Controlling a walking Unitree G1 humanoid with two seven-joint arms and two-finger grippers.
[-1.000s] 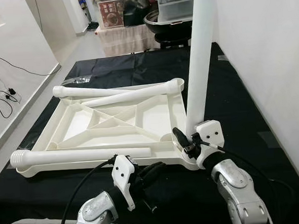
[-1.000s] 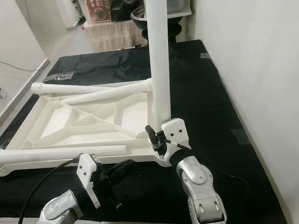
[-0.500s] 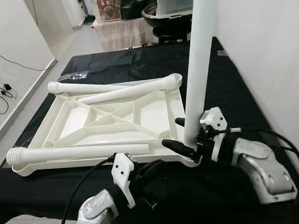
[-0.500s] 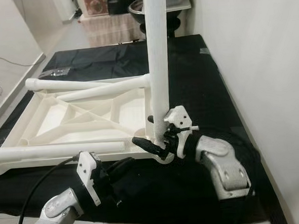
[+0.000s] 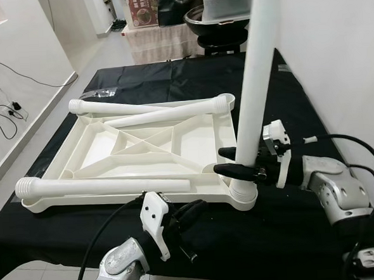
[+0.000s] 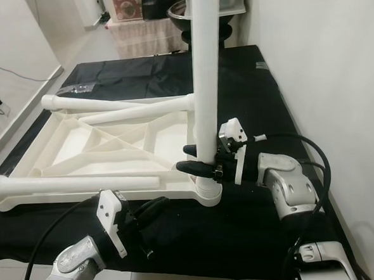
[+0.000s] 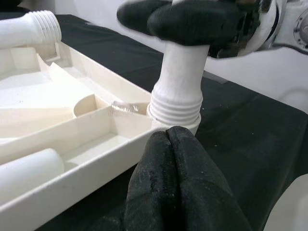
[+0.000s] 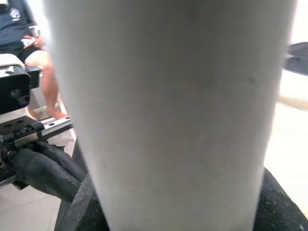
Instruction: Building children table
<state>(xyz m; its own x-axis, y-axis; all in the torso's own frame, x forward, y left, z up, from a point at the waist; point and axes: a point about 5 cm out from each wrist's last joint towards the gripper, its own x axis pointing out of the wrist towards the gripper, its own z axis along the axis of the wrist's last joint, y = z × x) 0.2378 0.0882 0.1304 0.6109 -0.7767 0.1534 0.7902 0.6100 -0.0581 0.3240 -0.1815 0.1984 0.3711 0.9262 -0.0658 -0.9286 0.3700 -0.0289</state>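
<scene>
Nearest, at about 6 o'clock in the head views, the left tool (image 5: 192, 211) is seen with its two black fingers pressed together on nothing, their tips resting at the near edge of the white plastic children's table top (image 5: 152, 145), which lies upside down with its ribbed underside up on the black-covered tabletop (image 5: 294, 228). In the left wrist view those closed fingers (image 7: 175, 185) sit just beside the corner socket (image 7: 174, 111).

At that near right corner, around 4 o'clock, a white plastic table leg (image 5: 255, 88) is stood upright, its threaded end seated in the socket. The right tool (image 5: 239, 160) is pinched on this upright leg low down, one finger on each side, reaching in from 3 o'clock.

Along the near edge a second white leg with a threaded end (image 5: 98, 185) is laid flat, its threads pointing to 9 o'clock. Two more white legs (image 5: 166, 113) are laid crossing at the far edge, toward 12 o'clock.

Beyond the tabletop, at 12 o'clock, boxes and a dark round bowl (image 5: 195, 16) are made out. In the right wrist view a seated person's legs (image 8: 41, 72) are glimpsed past the leg.
</scene>
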